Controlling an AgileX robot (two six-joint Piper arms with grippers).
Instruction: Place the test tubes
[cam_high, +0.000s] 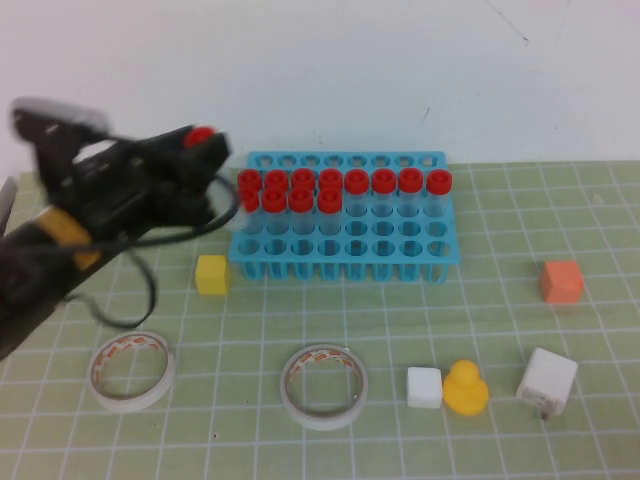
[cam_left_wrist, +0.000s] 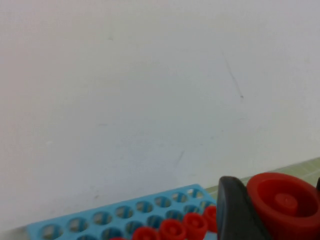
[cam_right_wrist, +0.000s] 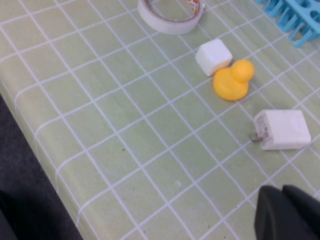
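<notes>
Left end effector (cam_high: 205, 148) is up off the table (cam_high: 500, 330), just beside the left end of the blue rack (cam_high: 345, 235) and above its level, clamped on a test tube (cam_high: 200, 136). Only the tube's red cap shows at the tip. In the left wrist view the cap (cam_left_wrist: 285, 202) sits tight against a dark finger (cam_left_wrist: 237, 212), with the rack holes (cam_left_wrist: 125, 215) below and beyond it. So the held tube is in the air, not seated in any hole. The rack stands at the back centre of the table and already carries red-capped tubes (cam_high: 383, 182): one row right across, plus a few more in the next row nearer the camera on the rack's left part. The other rows of holes look unfilled. Right end effector (cam_right_wrist: 287, 212) does not show in the high view. Its wrist view has it clenched, holding nothing, hanging over the near right part of the table. Clutter: a yellow cube (cam_high: 212, 274) just in front of the rack's left corner and an orange cube (cam_high: 561, 282) off to the right. Two tape rolls (cam_high: 131, 370) (cam_high: 323, 385) lie near the front. A white cube (cam_high: 424, 387) touches a yellow duck (cam_high: 465, 387), and a white charger (cam_high: 547, 381) lies just right of the duck.
</notes>
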